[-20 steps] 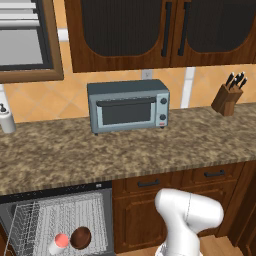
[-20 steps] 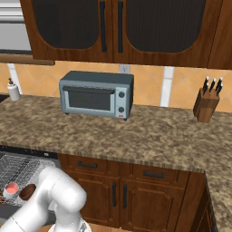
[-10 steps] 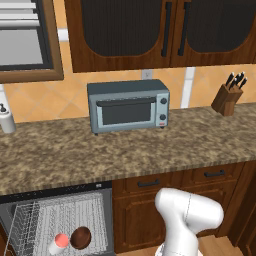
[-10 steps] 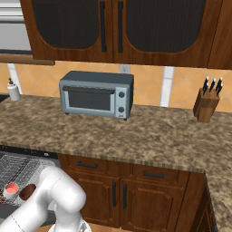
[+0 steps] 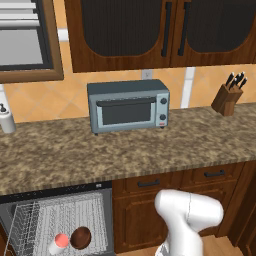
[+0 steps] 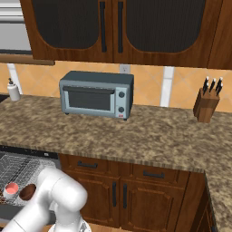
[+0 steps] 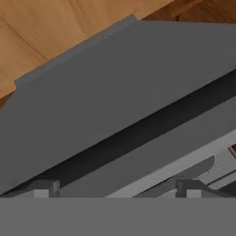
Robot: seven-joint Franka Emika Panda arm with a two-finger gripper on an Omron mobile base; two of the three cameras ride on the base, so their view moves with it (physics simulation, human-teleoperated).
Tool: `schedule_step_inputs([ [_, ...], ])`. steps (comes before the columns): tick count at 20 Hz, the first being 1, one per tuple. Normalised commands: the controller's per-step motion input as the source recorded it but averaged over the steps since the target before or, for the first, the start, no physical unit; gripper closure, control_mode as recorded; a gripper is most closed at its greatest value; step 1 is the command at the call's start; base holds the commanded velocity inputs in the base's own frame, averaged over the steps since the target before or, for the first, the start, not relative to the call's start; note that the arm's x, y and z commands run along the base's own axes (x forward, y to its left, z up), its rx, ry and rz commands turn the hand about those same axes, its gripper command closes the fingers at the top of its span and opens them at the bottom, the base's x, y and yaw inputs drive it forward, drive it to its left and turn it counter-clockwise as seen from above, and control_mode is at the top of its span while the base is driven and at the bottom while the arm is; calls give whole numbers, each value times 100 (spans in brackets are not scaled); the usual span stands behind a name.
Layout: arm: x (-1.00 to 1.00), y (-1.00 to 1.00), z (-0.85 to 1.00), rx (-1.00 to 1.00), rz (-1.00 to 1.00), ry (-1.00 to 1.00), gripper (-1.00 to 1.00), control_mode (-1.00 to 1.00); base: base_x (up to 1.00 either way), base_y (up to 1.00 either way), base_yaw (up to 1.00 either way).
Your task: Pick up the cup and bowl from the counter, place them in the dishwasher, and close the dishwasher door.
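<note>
While open, end effector [image 7: 117, 189] faces the dishwasher door [image 7: 106, 97] closely.

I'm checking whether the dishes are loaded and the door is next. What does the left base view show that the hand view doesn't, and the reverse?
Left base view alone: the cup and the bowl side by side in the dishwasher rack, below the counter, with a toaster oven on it. Hand view alone: the gripper, open, close to the dishwasher door, over wood floor. Shared: only the dishwasher.
</note>
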Motion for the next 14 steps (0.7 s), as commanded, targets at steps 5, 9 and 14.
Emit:
schedule_step_inputs([
  [5,6,-26,-100,5,3,-25,-100,-100,0,0,0],
  [9,0,-14,-90,2,4,-24,-100,-100,0,0,0],
  [14,1,-3,-48,1,7,-27,-100,-100,0,0,0],
])
